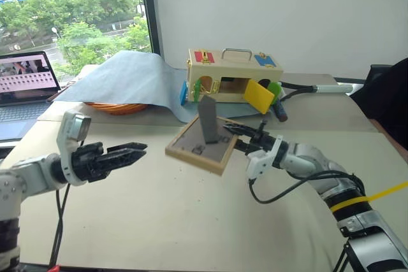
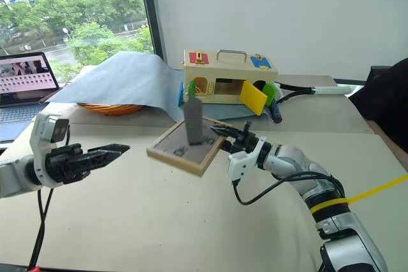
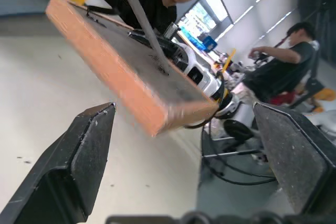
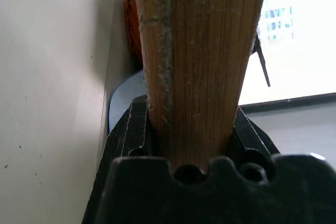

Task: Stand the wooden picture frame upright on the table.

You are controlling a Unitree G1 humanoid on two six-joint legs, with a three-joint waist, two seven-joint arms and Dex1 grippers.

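Observation:
The wooden picture frame (image 1: 199, 143) hangs tilted just above the table (image 1: 159, 221), dark grey back facing up. Its fold-out stand (image 1: 208, 120) sticks upward. My right gripper (image 1: 237, 137) is shut on the frame's right edge; in the right wrist view the light wood (image 4: 199, 61) fills the space between the jaws of that gripper (image 4: 191, 124). My left gripper (image 1: 135, 153) is open, level, to the left of the frame and apart from it. In the left wrist view its two fingers (image 3: 84, 150) stand wide, with the frame's near corner (image 3: 157, 114) beyond them.
A wooden box with coloured flaps (image 1: 233, 74) stands behind the frame, with a dark-handled tool (image 1: 280, 113) beside it. A blue-grey cloth (image 1: 127, 78) covers a coil of orange cable (image 1: 118, 107) at the back left. A laptop (image 1: 25, 84) is far left. People (image 3: 283, 66) sit beyond the table.

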